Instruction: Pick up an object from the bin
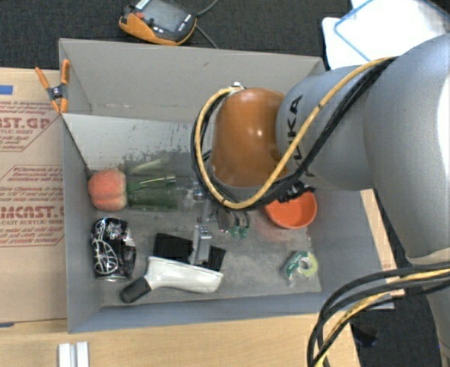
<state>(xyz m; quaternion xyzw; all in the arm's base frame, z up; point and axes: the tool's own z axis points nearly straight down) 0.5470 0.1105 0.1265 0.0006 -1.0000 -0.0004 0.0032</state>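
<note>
My gripper (203, 249) hangs below the arm's wrist in the middle of the bin, its tip right over the black bristles of a white brush on the bin floor. Just in front of the bristles lies the brush's white body with its black handle (180, 276). A clear green bottle (152, 191) lies on its side behind and to the left of the gripper. The gripper's upper part is hidden by the wrist.
A peach-coloured ball (107, 189) rests at the left wall beside the bottle. A black-and-white drink can (112, 247) sits in the front left corner. An orange cup (294, 211) and a small green-and-white ring (301, 266) lie to the right.
</note>
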